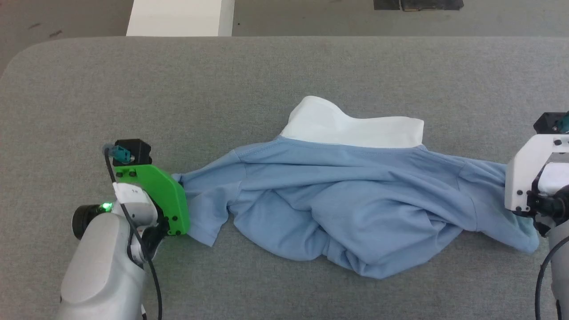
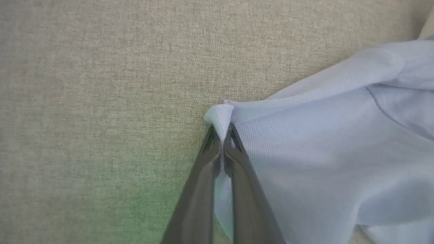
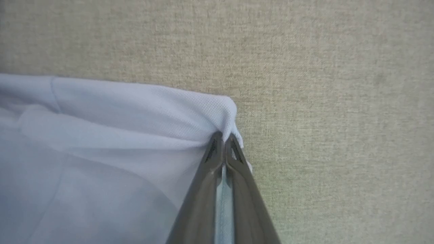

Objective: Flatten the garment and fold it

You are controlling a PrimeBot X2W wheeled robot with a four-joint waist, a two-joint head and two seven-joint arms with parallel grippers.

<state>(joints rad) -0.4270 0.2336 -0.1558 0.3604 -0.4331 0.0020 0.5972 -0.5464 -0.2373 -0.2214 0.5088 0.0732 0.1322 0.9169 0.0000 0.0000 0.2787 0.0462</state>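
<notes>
The shirt lies rumpled on the table, white panel on the far side. The left gripper and right gripper each pinch an outer sleeve corner — clamped on cloth at opposite ends, likely so that drawing apart stretches it flat.

garment cropped at wrist-view edges, underside hidden

Light blue garment, grey table
</notes>
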